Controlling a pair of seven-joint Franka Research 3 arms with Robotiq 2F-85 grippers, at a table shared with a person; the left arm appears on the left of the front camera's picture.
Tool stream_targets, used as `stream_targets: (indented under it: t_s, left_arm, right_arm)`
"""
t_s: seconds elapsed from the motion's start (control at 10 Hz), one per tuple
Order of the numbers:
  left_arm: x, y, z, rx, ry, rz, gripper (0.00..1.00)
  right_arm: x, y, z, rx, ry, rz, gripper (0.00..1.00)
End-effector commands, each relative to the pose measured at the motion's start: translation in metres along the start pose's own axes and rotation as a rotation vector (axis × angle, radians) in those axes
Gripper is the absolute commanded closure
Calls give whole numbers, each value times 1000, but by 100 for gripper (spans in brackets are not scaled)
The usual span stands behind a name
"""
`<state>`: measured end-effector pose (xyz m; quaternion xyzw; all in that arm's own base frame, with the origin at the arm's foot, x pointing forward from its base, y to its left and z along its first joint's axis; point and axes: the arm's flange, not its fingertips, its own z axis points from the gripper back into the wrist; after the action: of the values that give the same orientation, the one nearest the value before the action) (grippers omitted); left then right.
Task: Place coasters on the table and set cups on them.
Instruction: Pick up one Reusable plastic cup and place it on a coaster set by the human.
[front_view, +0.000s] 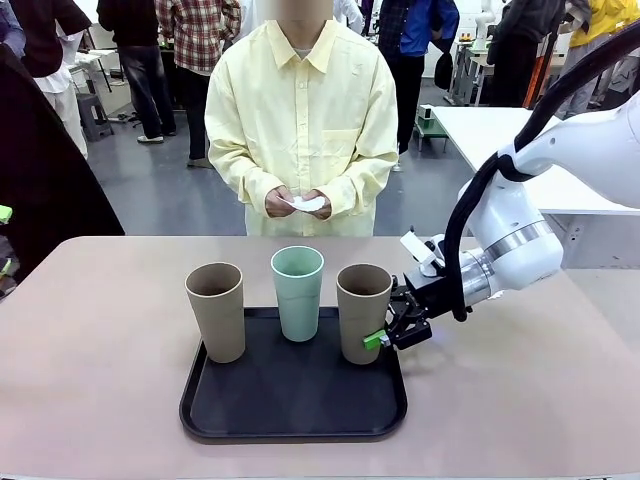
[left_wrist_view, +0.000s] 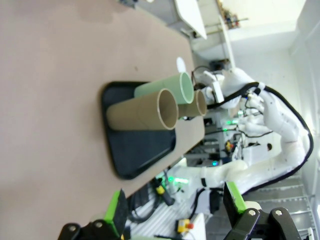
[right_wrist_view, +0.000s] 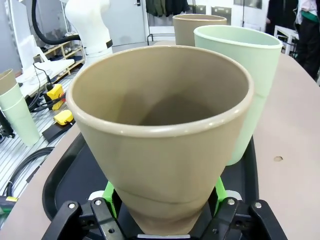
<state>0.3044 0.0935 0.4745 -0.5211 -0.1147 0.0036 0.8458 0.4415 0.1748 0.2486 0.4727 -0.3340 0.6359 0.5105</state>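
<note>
Right fingers (front_view: 374, 340) clamped low on right taupe cup (front_view: 363, 310), on black tray (front_view: 290, 412).
Mint cup (front_view: 298, 292) just beside, second taupe cup (front_view: 216, 310) farther left; left fingers (left_wrist_view: 116, 212) apart; person (front_view: 300, 120) across worktop (front_view: 100, 350) holds coasters (front_view: 307, 203).

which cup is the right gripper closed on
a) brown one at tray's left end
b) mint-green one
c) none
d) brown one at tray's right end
d: the right gripper is clamped low on the right-end brown cup, which stands on the black tray.
</note>
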Motion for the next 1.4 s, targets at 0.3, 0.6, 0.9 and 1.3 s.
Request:
stream_targets:
  t_s: [0.3,0.6,0.9,1.3]
  left_arm:
    - [0,0,0,-18,-7,-12,0]
    - [0,0,0,-18,-7,-12,0]
    - [0,0,0,-18,-7,-12,0]
    - [0,0,0,-18,-7,-12,0]
  right_arm:
    - [85,80,82,-225,-12,-137,75]
    - [124,108,121,-305,-32,-149,75]
    - [132,104,129,-326,-32,-125,75]
    - [127,78,164,-370,-61,-167,19]
